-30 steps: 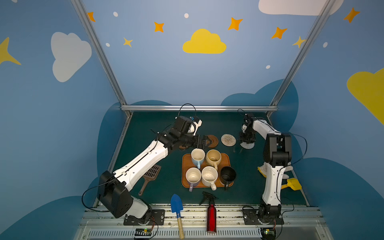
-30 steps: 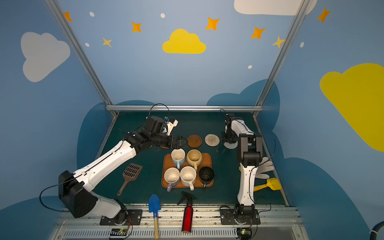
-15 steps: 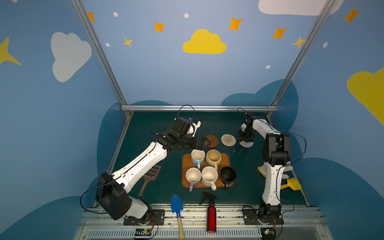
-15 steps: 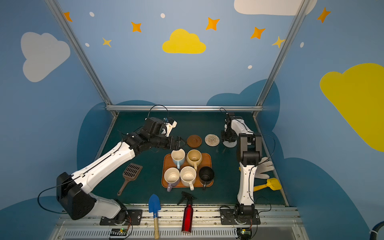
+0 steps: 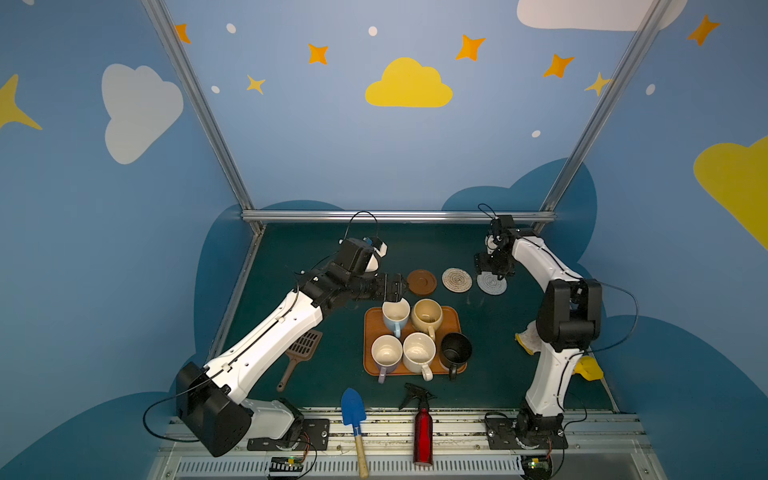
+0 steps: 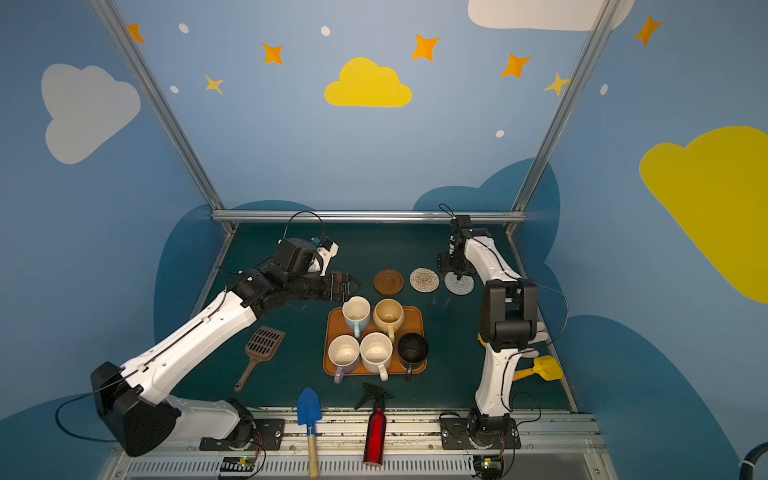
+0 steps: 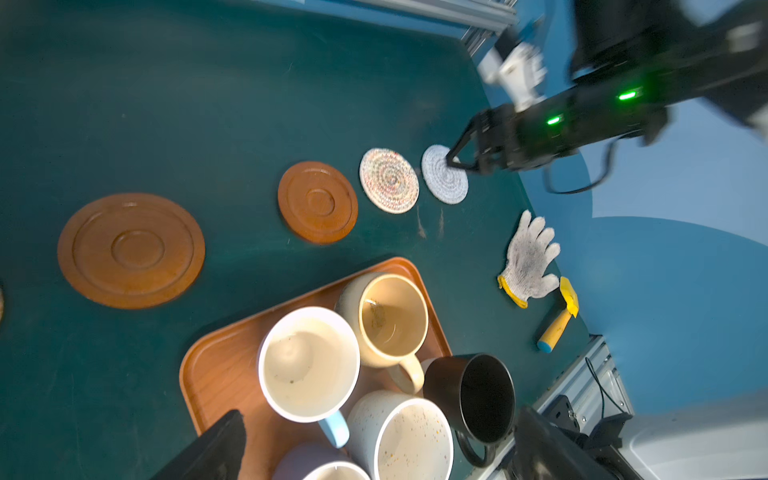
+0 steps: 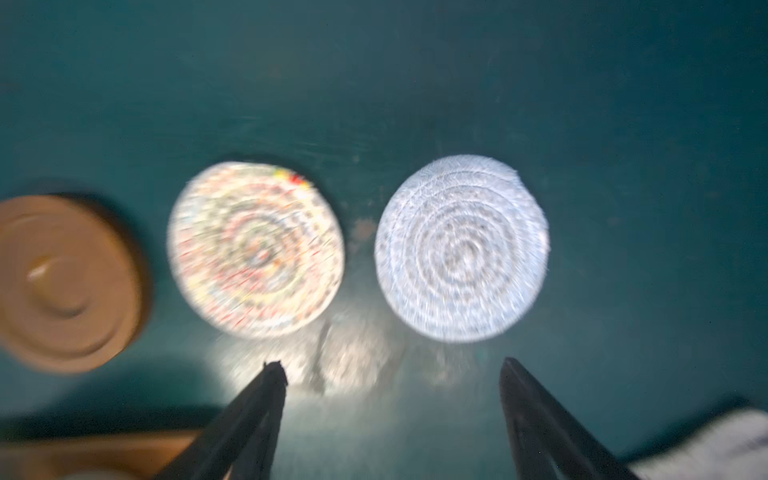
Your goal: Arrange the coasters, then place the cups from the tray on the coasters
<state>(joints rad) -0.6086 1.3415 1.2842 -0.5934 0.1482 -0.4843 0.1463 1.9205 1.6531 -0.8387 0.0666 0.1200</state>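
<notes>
Top views: right arm (image 5: 540, 266) arches over grey coaster (image 5: 494, 286).

Tray (image 7: 216, 370): smooth wood, soft satin sheen.
Brown coaster (image 7: 318, 202): turned wood, ringed grooves.
Grey coaster (image 8: 461, 249): coiled rope, rough.
Black mug (image 7: 478, 395): glossy glaze.
Tabletop (image 7: 166, 104): matt green.

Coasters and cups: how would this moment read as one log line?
right gripper open, empty, by pale grey rope coaster | left gripper open, empty, near tray | five cups on tray
</notes>
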